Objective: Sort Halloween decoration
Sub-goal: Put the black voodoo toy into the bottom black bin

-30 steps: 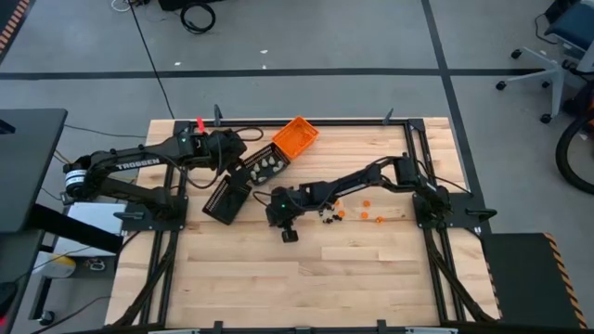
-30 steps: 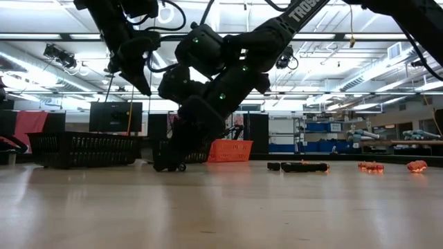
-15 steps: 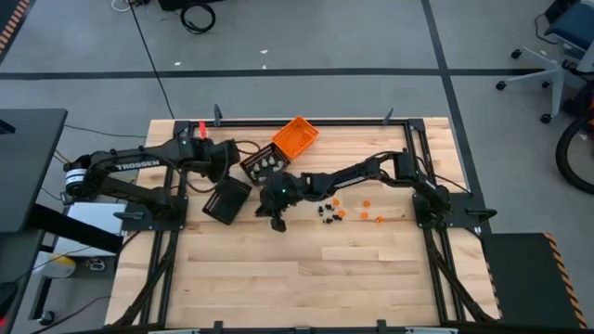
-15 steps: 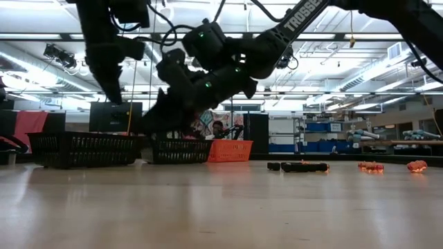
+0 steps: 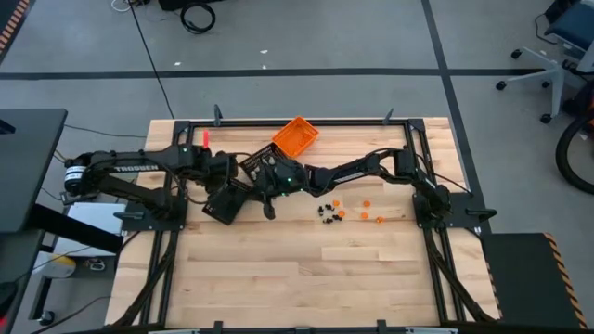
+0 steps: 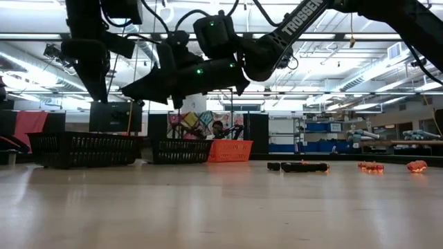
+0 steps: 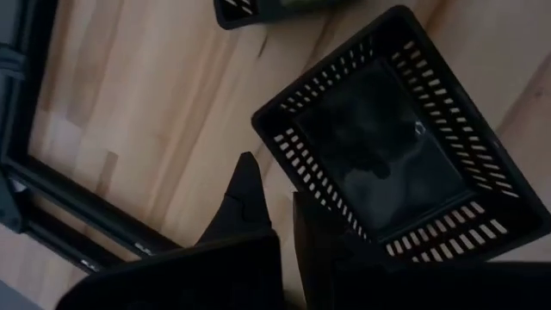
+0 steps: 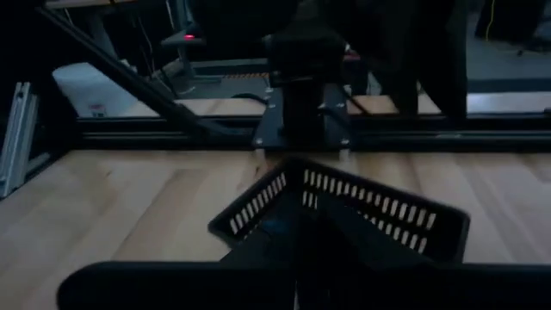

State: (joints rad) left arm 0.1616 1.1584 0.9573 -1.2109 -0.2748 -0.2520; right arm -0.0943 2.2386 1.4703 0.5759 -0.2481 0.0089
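The Halloween decoration lies loose on the table right of centre: a cluster of black trinkets (image 5: 325,212) (image 6: 297,167) and a few orange ones (image 5: 365,202) (image 6: 370,167). Whitish trinkets sit in a black tray (image 5: 257,164). My right gripper (image 5: 251,185) (image 6: 130,90) is raised, nearly level, slightly open, pointing at the empty black tray (image 5: 223,200) (image 8: 344,211); whether a trinket sits between its fingers does not show. My left gripper (image 5: 227,174) (image 7: 284,215) hangs shut above that same empty tray (image 7: 405,146).
An orange tray (image 5: 295,136) (image 6: 230,150) stands at the far edge, beside the tray of whitish trinkets. Both arms crowd over the black trays left of centre. The table's black frame (image 8: 172,129) runs along its edges. Bare wood (image 5: 306,278) fills the near half.
My right gripper has risen off the table's middle, swung toward the far left to the empty black tray, and tipped from pointing down to nearly level. My left gripper has drifted from over the whitish trinkets' tray toward the near edge, above the empty tray.
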